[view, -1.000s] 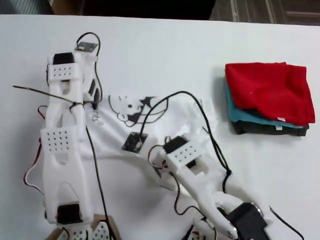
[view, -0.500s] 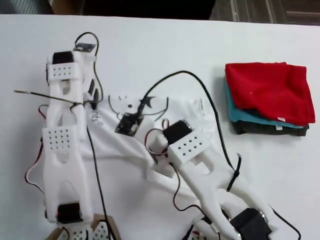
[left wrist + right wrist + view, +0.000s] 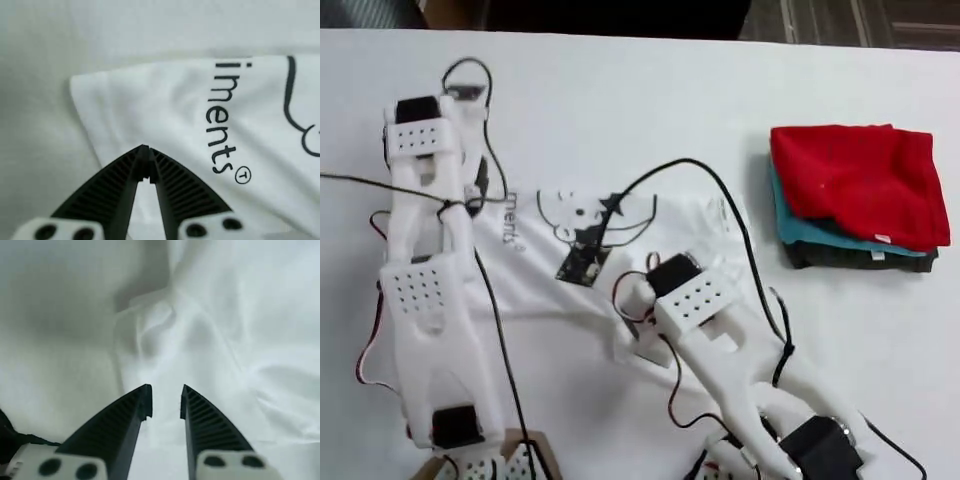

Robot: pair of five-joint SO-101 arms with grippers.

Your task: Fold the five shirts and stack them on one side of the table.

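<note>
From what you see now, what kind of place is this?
Probably a robotics lab or workshop bench: two white arms with loose wires stand at a white table, with a shirt spread out and a stack of folded shirts.

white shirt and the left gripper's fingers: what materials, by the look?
The white shirt looks like thin knit fabric, probably cotton jersey, matte: it creases softly and carries black print. The fingers of the left gripper look like hard black plastic, likely 3D-printed: fine ribbing runs across their matte faces.
</note>
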